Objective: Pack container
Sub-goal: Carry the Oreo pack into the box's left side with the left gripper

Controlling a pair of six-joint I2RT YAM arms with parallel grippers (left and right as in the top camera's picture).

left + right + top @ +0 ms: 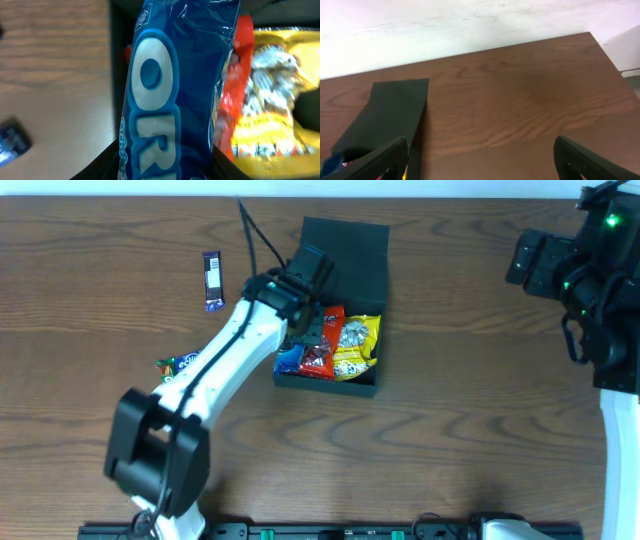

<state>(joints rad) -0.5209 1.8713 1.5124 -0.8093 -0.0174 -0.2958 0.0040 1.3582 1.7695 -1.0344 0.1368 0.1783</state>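
Centrally, the container point(345, 255) is sitting open on the desk point(470, 430), its flap lid lying back toward the far edge. The left arm point(225, 360) is reaching in over the box's left wall. The left jaws are clamping the blue packet point(170, 100), which is running along the inner left wall beside the red packet point(235, 75) and the yellow packet point(275, 100). Those two are filling the middle and right of the box, leaving only a narrow strip on the left. Outside, a dark wrapped bar point(212, 280) is lying well apart to the left. A green packet point(178, 366) is peeking out from under the arm. The right arm point(600, 280) is hovering at the desk's right edge, and the right jaws are standing wide apart with nothing between them. A broad stretch of desk is lying between that arm and the box.
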